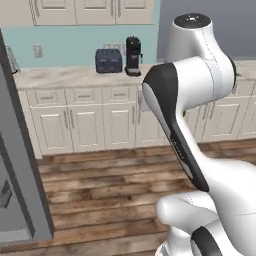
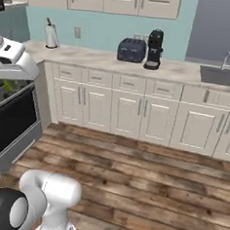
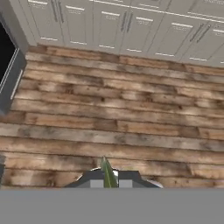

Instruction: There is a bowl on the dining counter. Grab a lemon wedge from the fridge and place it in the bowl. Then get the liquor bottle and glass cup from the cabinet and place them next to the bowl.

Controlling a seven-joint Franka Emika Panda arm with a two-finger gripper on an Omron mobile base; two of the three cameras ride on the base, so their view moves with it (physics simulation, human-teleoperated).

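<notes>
Lemon wedge: thin yellow-green sliver, pinched between the fingertips, standing up just ahead of them.
Gripper: clenched on the wedge, only a narrow edge caught.
Floor: wood planks, far beyond the fingers, nothing under the wedge.
Base cabinets: cream doors, well past the fingertips.
Toaster: well apart from the hand, beside the coffee machine.
Risk: likely slip of the wedge to the floor, given the slim hold and any swing of the arm.
Bowl: not located.
</notes>
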